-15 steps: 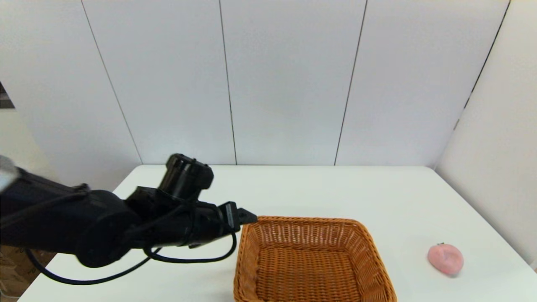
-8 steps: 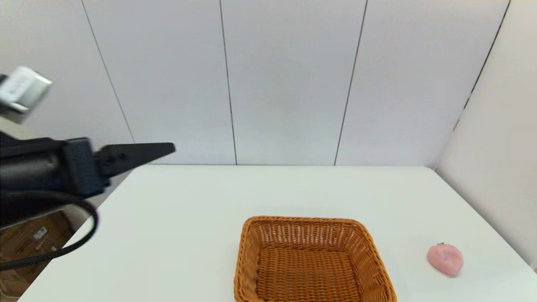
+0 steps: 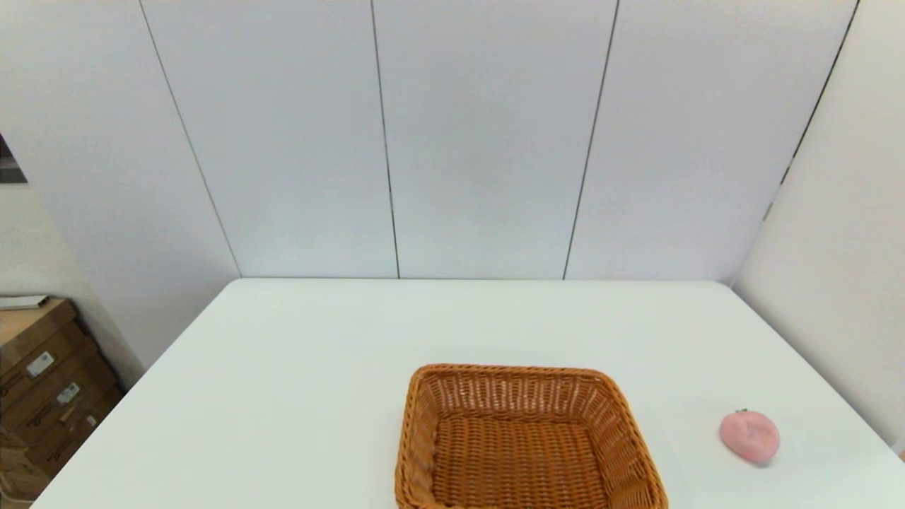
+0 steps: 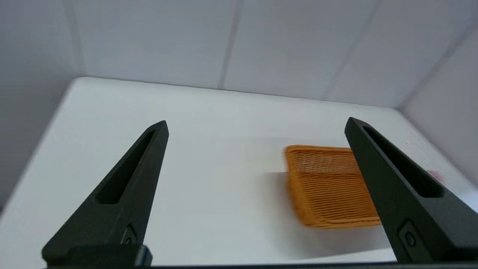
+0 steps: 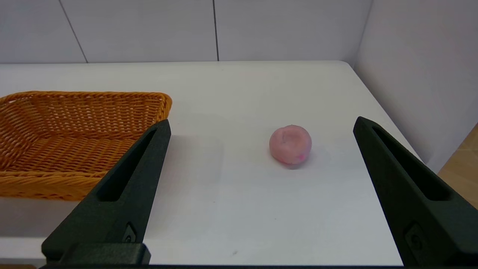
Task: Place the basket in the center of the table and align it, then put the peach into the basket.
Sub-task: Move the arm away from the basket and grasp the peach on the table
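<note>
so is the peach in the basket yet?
No, in the head view the peach lies on the bare table, apart from the basket and to its right.

Bright, even light; the small pale pink peach (image 5: 290, 144) casts a faint soft shadow. The orange-brown woven wicker basket (image 4: 328, 186) looks motion-blurred from the left wrist.

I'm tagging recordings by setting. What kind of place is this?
Probably a robot test cell or lab: a bare white table enclosed by plain white wall panels, with stacked cardboard boxes beside it.
</note>
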`<state>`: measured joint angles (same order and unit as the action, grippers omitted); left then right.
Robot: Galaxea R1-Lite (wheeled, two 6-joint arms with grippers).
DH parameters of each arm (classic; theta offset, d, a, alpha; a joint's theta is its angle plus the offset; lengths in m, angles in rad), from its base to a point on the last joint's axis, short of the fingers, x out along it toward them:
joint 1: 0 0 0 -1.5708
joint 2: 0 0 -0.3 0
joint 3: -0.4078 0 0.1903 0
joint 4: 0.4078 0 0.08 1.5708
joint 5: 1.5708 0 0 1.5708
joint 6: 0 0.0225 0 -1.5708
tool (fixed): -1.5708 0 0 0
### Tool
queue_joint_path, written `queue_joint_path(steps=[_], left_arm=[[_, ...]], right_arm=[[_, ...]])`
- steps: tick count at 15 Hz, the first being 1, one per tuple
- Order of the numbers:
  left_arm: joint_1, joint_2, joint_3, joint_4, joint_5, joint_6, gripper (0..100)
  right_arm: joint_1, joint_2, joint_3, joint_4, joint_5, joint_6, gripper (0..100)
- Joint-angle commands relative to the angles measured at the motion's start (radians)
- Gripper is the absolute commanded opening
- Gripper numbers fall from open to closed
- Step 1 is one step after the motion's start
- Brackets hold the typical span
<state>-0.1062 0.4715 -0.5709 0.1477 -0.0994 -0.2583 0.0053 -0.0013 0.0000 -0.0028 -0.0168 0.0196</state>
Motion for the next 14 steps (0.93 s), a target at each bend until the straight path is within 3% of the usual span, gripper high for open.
queue_joint_path(steps=[1, 8, 12, 14], left_arm=[[0.125, -0.264, 0.238, 0.003, -0.010, 0.076, 100], [0.105, -0.476, 0.486, -0.011, 0.004, 0.198, 100], [0.105, -0.471, 0.556, -0.158, 0.135, 0.152, 100], [0.105, -0.471, 0.565, -0.169, 0.141, 0.166, 100]], right_arm=[[0.001, 0.001, 0.000, 0.000, 0.000, 0.000, 100], [0.001, 0.001, 0.000, 0.000, 0.000, -0.001, 100], [0.001, 0.000, -0.023, -0.019, 0.005, -0.009, 100], [0.001, 0.087, -0.161, 0.095, 0.024, -0.004, 100]])
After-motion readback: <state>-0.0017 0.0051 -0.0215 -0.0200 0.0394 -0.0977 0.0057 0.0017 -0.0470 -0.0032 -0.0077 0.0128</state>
